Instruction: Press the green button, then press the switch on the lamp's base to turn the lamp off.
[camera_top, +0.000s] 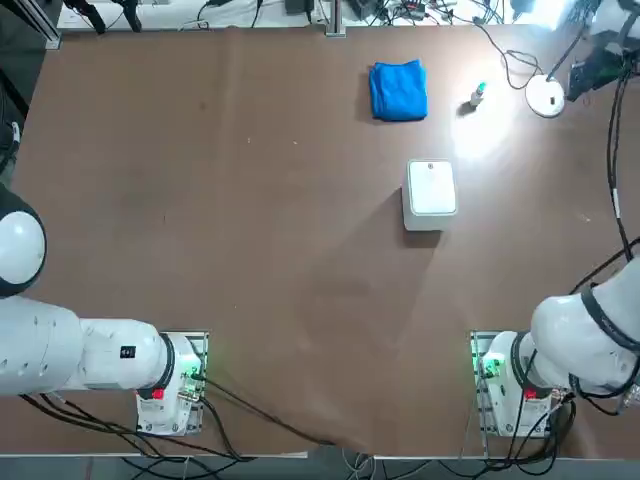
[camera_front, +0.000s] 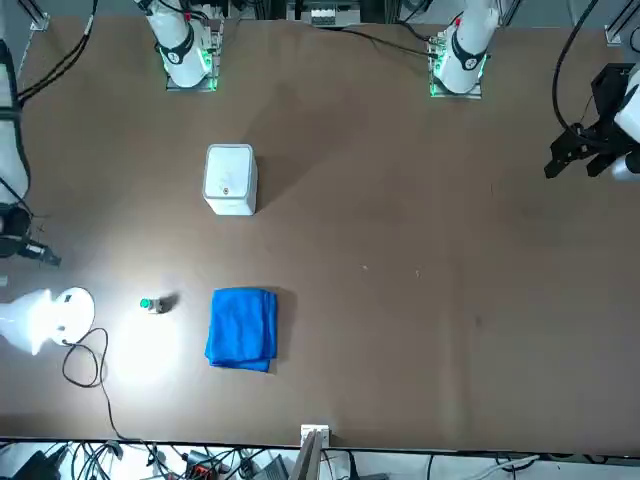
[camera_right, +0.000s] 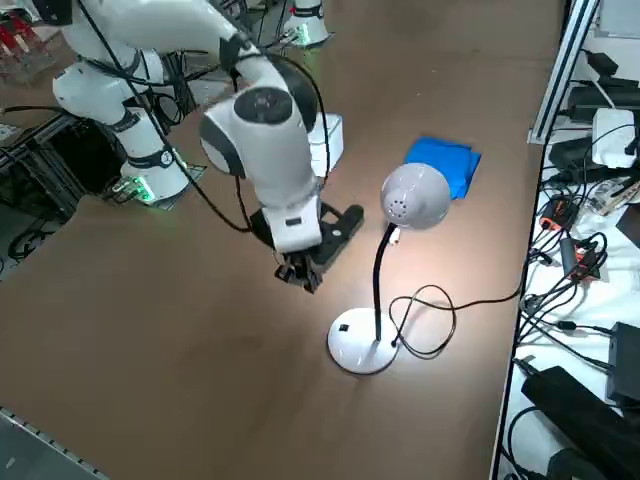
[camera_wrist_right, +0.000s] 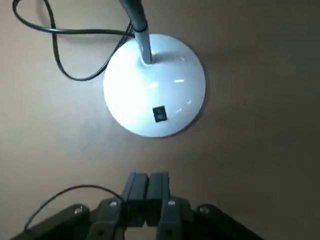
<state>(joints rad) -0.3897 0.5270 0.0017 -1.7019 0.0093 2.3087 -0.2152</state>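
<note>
One brown surface (camera_top: 250, 250) holds one lamp (camera_right: 405, 215), one green button (camera_top: 478, 95), one blue cloth (camera_top: 399, 90) and one white box (camera_top: 431, 190). The right gripper (camera_right: 297, 275) hovers with jaws closed and empty, near the lamp's base (camera_wrist_right: 154, 85). The switch (camera_wrist_right: 159, 114), one dark square, lies just ahead of the jaws, untouched. No writing is readable.

A matt brown table (camera_top: 250, 220) is seen. The lamp's base (camera_wrist_right: 155, 85) looks like glossy white plastic, its switch (camera_wrist_right: 159, 114) dark. The blue cloth (camera_top: 399, 90) appears soft, the right gripper (camera_wrist_right: 146, 192) matt black, the cord (camera_wrist_right: 55, 45) smooth
</note>
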